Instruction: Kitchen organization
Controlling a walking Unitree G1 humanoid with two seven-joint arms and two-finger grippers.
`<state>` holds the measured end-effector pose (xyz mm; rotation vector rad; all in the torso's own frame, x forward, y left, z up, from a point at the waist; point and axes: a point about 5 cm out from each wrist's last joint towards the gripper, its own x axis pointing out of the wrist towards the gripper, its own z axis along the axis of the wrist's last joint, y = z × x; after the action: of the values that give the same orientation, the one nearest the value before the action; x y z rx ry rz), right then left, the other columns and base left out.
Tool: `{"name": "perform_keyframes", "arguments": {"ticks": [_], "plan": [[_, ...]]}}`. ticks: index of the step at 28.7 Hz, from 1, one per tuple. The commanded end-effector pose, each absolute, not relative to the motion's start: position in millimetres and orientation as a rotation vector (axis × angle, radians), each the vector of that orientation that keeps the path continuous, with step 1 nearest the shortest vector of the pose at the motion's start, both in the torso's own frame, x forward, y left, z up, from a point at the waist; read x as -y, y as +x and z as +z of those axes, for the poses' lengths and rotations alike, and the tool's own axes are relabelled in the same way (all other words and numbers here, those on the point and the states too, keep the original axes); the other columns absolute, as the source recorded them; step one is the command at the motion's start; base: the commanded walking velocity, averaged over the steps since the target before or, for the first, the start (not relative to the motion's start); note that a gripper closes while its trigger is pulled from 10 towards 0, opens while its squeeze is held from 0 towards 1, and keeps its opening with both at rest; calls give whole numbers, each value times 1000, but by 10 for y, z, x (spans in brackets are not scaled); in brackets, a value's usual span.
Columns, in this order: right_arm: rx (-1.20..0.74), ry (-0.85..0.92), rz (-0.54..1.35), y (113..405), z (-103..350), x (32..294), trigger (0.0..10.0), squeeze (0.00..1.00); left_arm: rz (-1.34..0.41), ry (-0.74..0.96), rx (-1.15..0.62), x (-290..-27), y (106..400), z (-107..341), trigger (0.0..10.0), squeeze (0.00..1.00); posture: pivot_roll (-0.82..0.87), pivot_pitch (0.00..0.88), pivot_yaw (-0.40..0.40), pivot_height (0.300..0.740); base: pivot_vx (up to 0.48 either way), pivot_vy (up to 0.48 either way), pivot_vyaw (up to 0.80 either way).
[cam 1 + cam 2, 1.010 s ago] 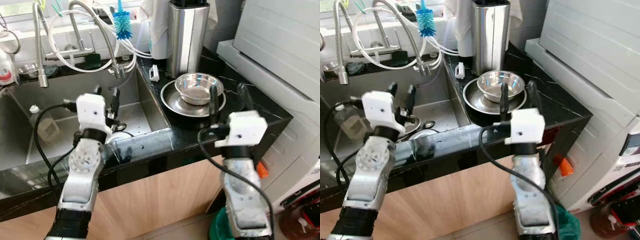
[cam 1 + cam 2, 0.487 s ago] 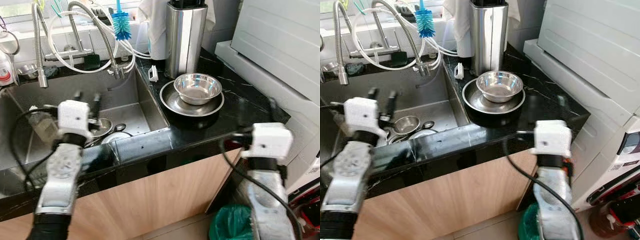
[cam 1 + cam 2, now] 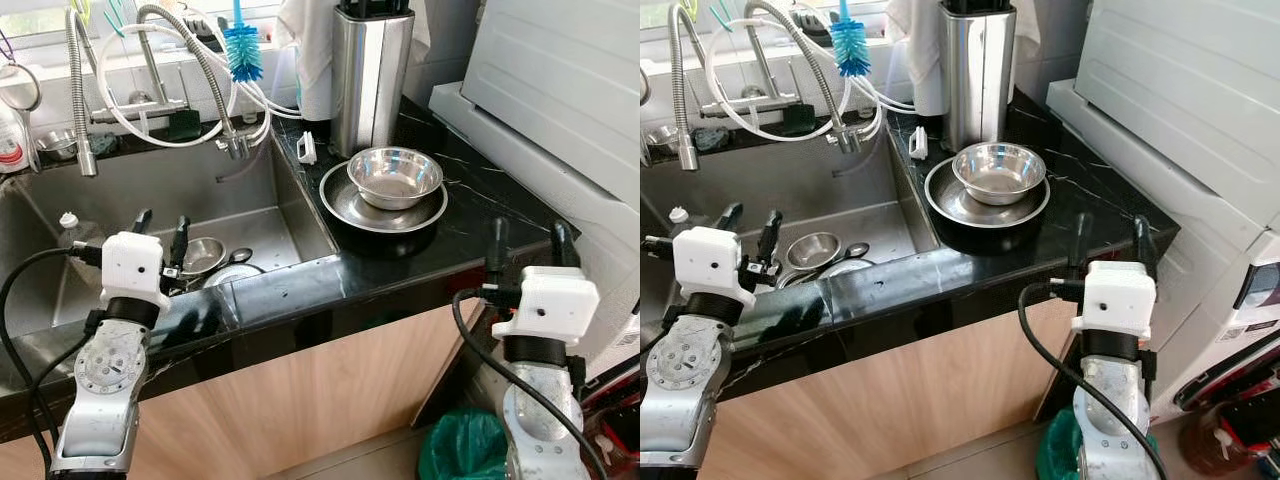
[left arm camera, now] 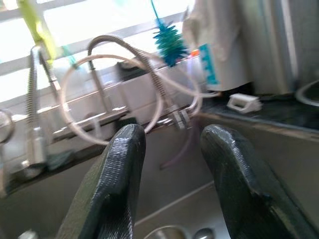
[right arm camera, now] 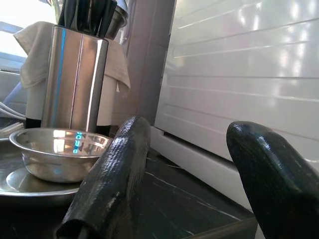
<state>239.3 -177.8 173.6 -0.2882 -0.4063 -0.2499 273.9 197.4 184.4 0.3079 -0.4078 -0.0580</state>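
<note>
Black stone counter (image 3: 470, 200) carries a steel bowl (image 3: 395, 176) on a plate (image 3: 345, 205) just beside the sink (image 3: 110, 200). Left gripper (image 3: 160, 226) hangs released over that sink. Left wrist view: faucet hoses (image 4: 149, 74). Right wrist view: right gripper (image 5: 199, 164) released, near the bowl.

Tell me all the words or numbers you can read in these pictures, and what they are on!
None can be read.
White container right of the faucet: a teal and orange label, too blurred to read.
White and red bottle at the left of the sink: print too small to read.
White appliance at far right: a small panel and sticker, too small to read.
</note>
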Motion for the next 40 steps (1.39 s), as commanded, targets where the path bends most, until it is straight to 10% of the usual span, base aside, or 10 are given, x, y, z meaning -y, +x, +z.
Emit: {"name": "perform_keyframes", "arguments": {"ticks": [1, 40], "plan": [[419, -291, -243, 2385, 1787, 1765, 10000, 0, -87, 340, 420, -1946, 2741, 1880, 10000, 0, 49, 28, 33, 740, 0, 0, 0], [214, -329, -302, 2046, 1572, 2160, 10000, 0, 23, 357, 371, -2105, 2513, 1758, 10000, 0, 45, 2, 32, 740, 0, 0, 0]]}}
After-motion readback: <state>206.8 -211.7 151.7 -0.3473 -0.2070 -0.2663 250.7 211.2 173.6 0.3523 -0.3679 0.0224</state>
